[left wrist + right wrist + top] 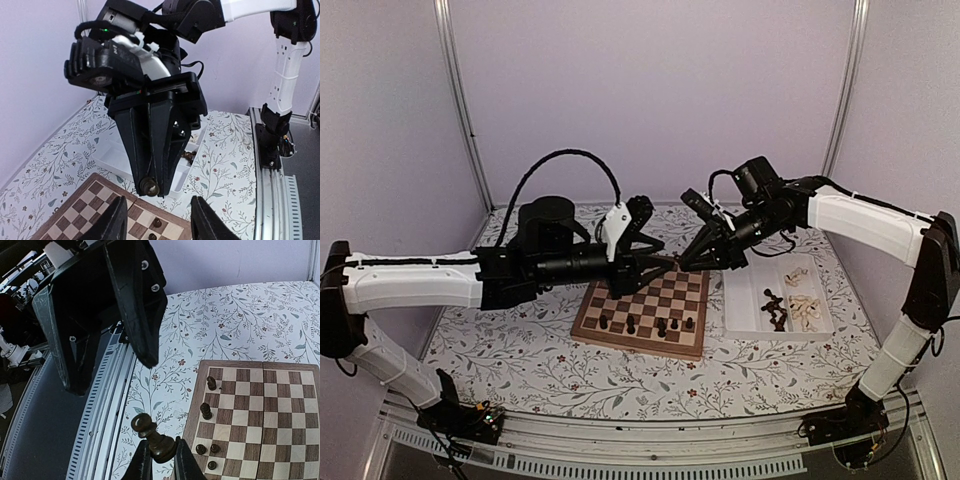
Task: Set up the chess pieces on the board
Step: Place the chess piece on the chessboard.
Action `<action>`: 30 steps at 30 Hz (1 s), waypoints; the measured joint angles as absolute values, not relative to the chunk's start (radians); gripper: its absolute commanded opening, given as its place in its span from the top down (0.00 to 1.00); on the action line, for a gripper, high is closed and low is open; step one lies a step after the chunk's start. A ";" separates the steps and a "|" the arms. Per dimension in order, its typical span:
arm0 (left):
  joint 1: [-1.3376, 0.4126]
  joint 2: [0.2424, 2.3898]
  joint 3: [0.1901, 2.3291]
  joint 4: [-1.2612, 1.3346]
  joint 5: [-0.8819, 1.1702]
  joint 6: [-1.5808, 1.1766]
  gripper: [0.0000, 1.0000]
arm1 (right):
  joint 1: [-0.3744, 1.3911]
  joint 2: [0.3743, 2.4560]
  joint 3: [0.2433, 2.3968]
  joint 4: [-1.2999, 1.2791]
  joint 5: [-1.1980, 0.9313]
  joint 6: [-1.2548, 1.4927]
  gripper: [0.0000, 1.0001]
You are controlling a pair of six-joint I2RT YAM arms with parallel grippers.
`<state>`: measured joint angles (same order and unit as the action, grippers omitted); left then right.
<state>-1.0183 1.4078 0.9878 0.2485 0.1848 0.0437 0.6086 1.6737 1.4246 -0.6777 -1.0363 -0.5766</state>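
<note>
The board [620, 322] lies in the middle of the table with several dark chess pieces [631, 325] along its near rows. Both grippers meet above its far edge. My right gripper [690, 262] is shut on a dark pawn-like piece [150, 432], its round head sticking out past the fingertips; the right wrist view shows the right gripper [161, 450] clamped round the piece's base. My left gripper [668, 263] faces it, open, its fingers [117, 220] spread either side of that piece [149, 186] without touching it. The left gripper [159, 201] holds nothing.
A white compartment tray [750, 300] stands right of the board, with dark pieces [775, 308] and cream pieces [807, 310] in its right-hand compartments. A floral cloth [520, 350] covers the table. Metal rails [620, 455] run along the near edge.
</note>
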 measured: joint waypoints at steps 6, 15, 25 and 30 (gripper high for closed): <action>-1.026 1.452 1.034 0.250 0.167 0.079 0.59 | 0.609 1.676 1.425 -0.672 -1.066 -0.561 0.92; -1.026 1.501 1.083 0.238 0.184 0.094 0.67 | 0.609 1.676 1.425 -0.672 -1.080 -0.559 0.92; -1.026 1.543 1.130 0.178 0.197 0.107 0.93 | 0.609 1.676 1.425 -0.672 -1.079 -0.558 0.91; -1.025 1.549 1.150 0.150 0.194 0.109 0.98 | 0.608 1.676 1.423 -0.673 -1.080 -0.557 0.62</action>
<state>-1.0252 1.5490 1.1500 0.1501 0.1936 0.1085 0.6083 1.6756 1.4235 -0.6731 -1.0798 -0.5571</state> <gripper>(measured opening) 0.098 0.148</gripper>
